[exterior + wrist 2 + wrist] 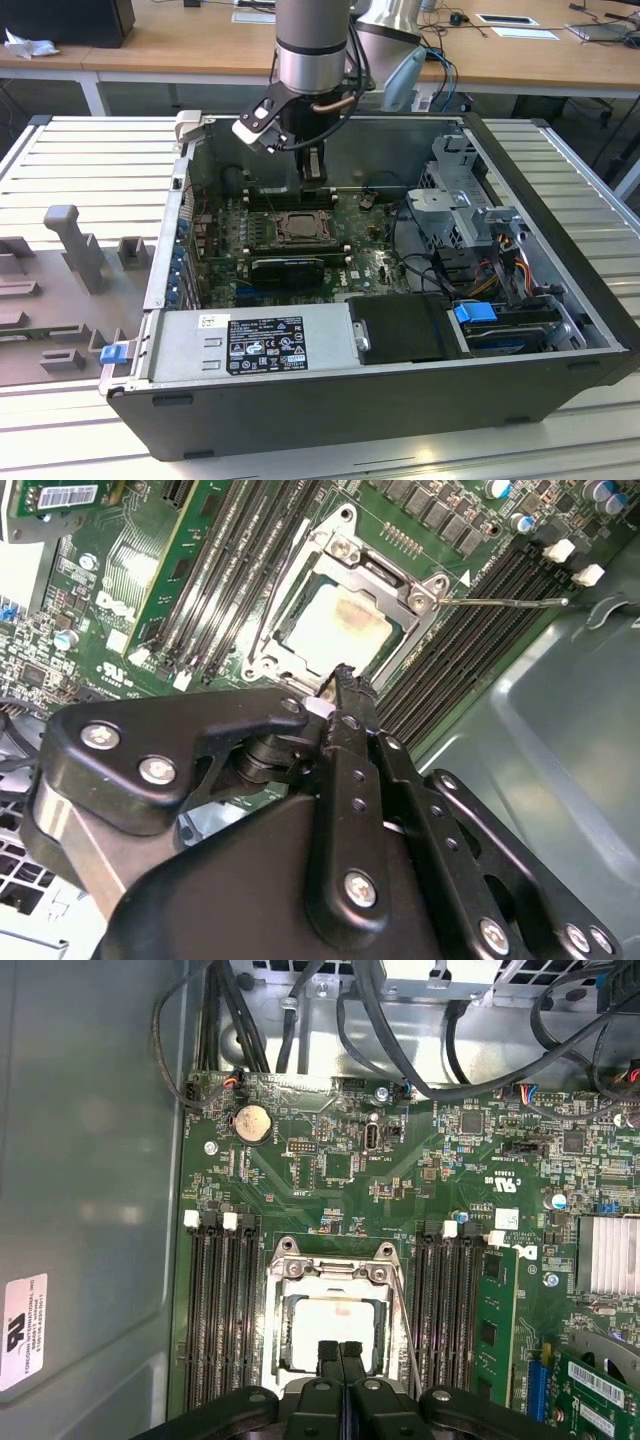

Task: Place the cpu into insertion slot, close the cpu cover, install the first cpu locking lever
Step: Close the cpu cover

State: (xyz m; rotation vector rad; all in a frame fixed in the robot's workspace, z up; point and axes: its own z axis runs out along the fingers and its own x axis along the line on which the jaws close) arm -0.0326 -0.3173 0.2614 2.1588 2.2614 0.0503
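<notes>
Metal slat bench (90, 150), desks (180, 45) bhd claw (340, 1352)

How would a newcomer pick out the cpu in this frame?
Inside the open computer case, find the green motherboard and its two banks of long black memory slots. Between them, the cpu is the pale silver square framed by the cpu cover, plain and flat unlike the ridged slots.

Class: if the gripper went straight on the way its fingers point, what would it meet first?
Most likely the cpu itself, inside the cpu cover's frame; the shut gripper points down at it. How far above it hangs is unclear.
</notes>
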